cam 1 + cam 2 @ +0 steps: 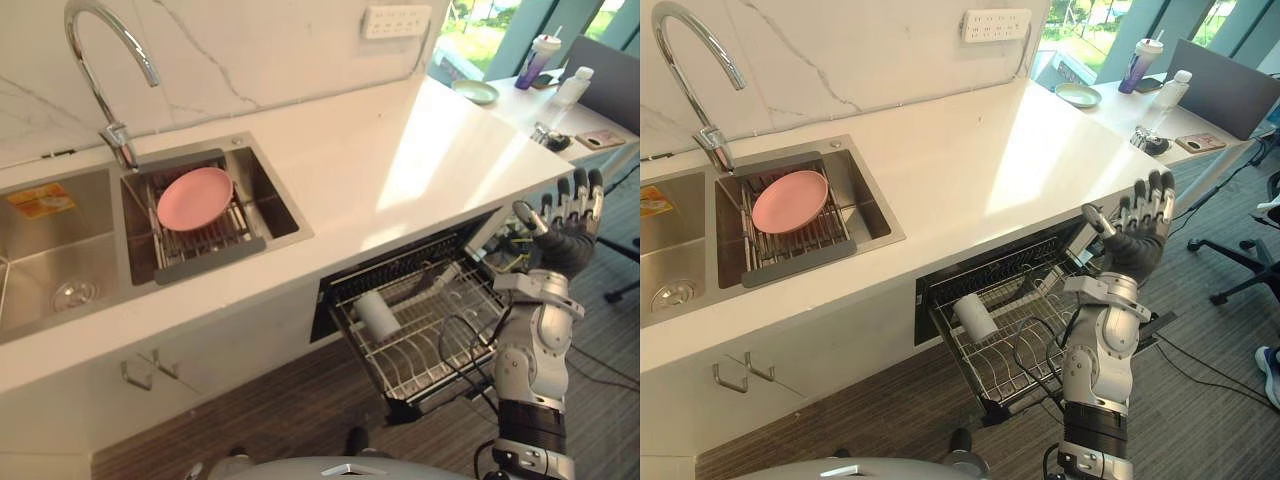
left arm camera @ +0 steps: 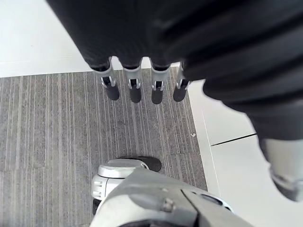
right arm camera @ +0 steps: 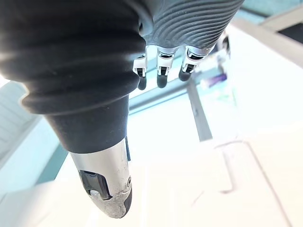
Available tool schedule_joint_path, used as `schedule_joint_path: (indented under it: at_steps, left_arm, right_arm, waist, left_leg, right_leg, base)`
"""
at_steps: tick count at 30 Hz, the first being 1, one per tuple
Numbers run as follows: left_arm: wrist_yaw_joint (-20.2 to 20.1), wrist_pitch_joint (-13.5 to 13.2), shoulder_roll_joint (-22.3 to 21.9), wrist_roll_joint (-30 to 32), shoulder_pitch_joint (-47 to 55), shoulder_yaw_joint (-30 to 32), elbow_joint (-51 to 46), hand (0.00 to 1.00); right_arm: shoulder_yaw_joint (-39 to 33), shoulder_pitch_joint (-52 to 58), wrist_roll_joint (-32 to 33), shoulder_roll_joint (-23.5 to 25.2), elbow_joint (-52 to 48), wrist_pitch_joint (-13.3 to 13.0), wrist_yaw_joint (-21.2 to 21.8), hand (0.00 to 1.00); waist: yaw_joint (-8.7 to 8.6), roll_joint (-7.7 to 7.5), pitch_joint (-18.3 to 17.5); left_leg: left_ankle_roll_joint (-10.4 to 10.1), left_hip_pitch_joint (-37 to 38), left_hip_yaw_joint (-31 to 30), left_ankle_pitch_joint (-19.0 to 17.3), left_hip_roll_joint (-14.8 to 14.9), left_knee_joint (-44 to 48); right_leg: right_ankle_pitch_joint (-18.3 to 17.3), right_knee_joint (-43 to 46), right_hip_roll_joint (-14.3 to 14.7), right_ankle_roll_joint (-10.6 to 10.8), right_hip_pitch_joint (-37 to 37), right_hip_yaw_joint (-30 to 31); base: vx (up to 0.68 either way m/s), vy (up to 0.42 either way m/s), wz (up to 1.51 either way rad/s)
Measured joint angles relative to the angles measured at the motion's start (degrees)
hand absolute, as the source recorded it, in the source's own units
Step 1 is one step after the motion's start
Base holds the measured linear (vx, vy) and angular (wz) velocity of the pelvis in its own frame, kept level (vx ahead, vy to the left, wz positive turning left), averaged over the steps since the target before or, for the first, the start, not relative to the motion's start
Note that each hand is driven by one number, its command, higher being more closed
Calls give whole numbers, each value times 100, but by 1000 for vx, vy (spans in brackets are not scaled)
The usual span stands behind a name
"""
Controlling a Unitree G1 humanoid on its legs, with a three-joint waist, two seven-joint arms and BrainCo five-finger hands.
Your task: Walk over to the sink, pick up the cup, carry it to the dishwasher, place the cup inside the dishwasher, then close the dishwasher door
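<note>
A white cup lies on its side in the wire rack that is pulled out of the open dishwasher under the counter. My right hand is raised upright beside the rack's right end, level with the counter edge. Its fingers are straight and spread, and it holds nothing. The same hand appears against bright windows in the right wrist view. My left hand hangs over the striped floor with straight fingers and nothing in it.
A double sink lies at the left under a curved faucet, with a pink plate on a dark drainer. The white counter runs towards a desk with a tumbler and bottle. An office chair stands at the right.
</note>
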Motion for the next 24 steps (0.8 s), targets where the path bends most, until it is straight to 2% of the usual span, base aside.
schedule_joint_path:
  at_steps: [1,3,6,9,11,12,14,17,21,24]
  left_arm:
    - [22,0,-7,-32,-1,0,0,0]
    - [95,1,-20,-74,-18,-1,-2,0]
    - [294,2,-19,-379,-52,-12,-5,0]
    - [552,-74,6,-690,-54,-27,-16,0]
    - [622,-128,1,-755,-48,-33,-17,0]
    - [619,-128,0,-725,-37,-32,4,0]
    - [503,-124,-34,-507,33,-36,23,0]
    - [295,-109,-21,-489,174,-39,23,0]
    - [-21,-183,-6,-939,199,-17,83,0]
    - [-205,-258,44,-988,155,-24,84,0]
  right_arm:
    - [225,-97,16,-8,-67,20,244,0]
    - [504,-208,16,-7,-64,91,401,0]
    - [1084,-381,13,-7,-26,357,589,0]
    - [1450,-471,-21,-4,3,525,567,0]
    - [1484,-484,-110,1,67,592,303,0]
    - [1499,-489,-114,16,107,613,224,0]
    - [1660,-541,-181,31,251,693,-1,0]
    - [1821,-543,-335,149,241,721,-156,0]
    - [1708,-373,-333,208,170,759,-372,0]
    - [1555,-161,-334,209,136,759,-415,0]
  waist:
    - [1,-10,-7]
    - [17,-29,-28]
    - [79,-56,-32]
    - [256,-104,-62]
    - [165,-102,51]
    - [210,-91,61]
    - [346,-95,89]
    - [357,-115,139]
    - [279,-140,169]
    - [186,-244,195]
  left_leg:
    - [-5,75,-14,75,-3,-112]
    - [19,69,-80,127,-2,-137]
    - [44,46,-348,154,0,-95]
    - [157,-475,-502,-47,10,590]
    - [298,-911,-286,-72,72,1229]
    - [312,-931,-254,-85,76,1279]
    - [318,-732,-247,-70,-3,975]
    - [331,-381,-127,163,-124,364]
    - [344,-40,135,371,-303,-291]
    - [432,-144,78,313,-462,-176]
  right_leg:
    - [1,0,13,-3,23,-16]
    - [-1,0,23,-5,43,-44]
    - [-72,1,15,14,227,-316]
    - [-214,80,-29,28,260,-660]
    - [-340,200,-157,39,486,-1166]
    - [-357,223,-168,50,525,-1203]
    - [-359,243,-206,93,561,-1228]
    - [-388,257,-263,109,520,-975]
    - [-502,561,-422,220,171,-507]
    - [-701,1039,-672,281,-96,-453]
  base:
    - [-10,-4,8]
    - [-6,-11,17]
    - [-4,-14,44]
    - [-17,6,72]
    - [-39,56,121]
    - [-25,83,79]
    - [14,58,27]
    - [-26,29,-21]
    - [-47,57,-47]
    - [47,81,-1]
